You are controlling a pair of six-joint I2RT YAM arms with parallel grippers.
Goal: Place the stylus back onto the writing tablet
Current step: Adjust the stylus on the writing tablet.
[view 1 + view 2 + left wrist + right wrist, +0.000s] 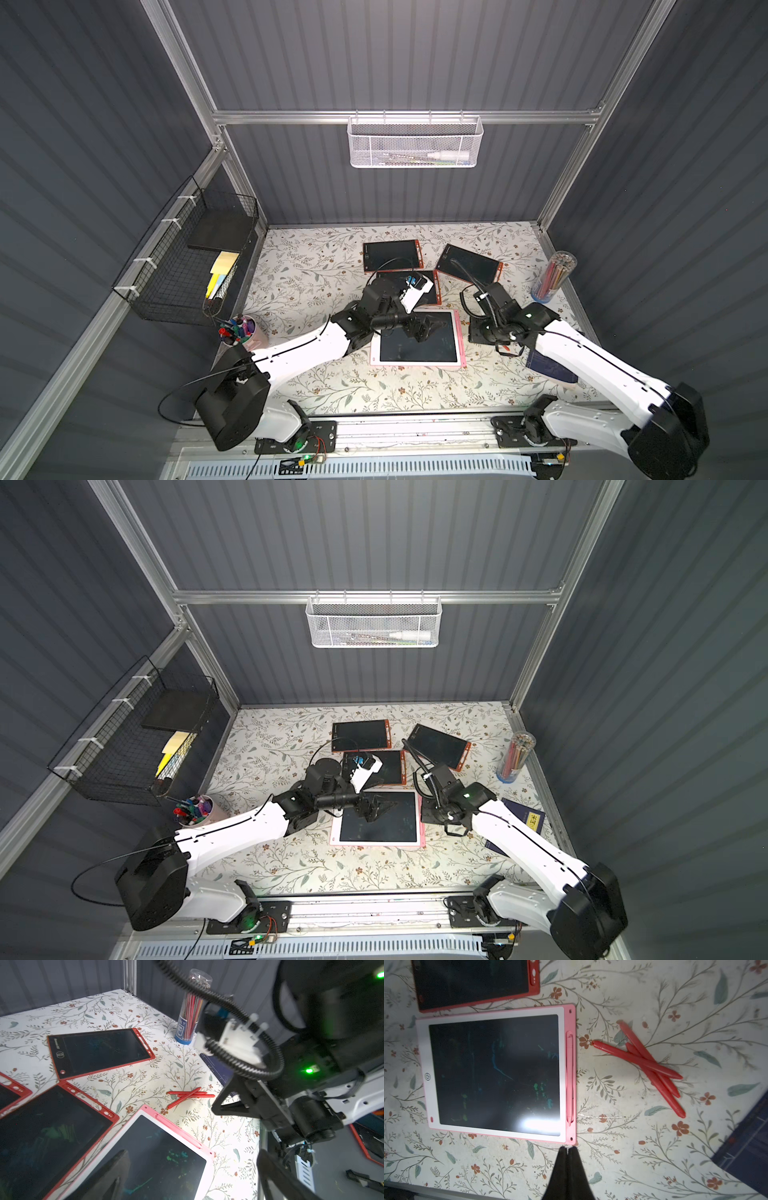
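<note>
Evidently the pink stylus (569, 1076) lies seated in the edge groove of the writing tablet (423, 1053), so nothing needs holding: the left gripper (430, 328) hangs spread and empty over its screen, the right gripper (568, 1149) pinched closed on nothing beside its corner.

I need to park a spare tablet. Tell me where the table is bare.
Bare: the left-back stretch between the pen cup and the red tablets, and the front strip between the pink tablet and the rail. Crowded: back centre, and right of the pink tablet: red styluses, notebook, right hand.
</note>
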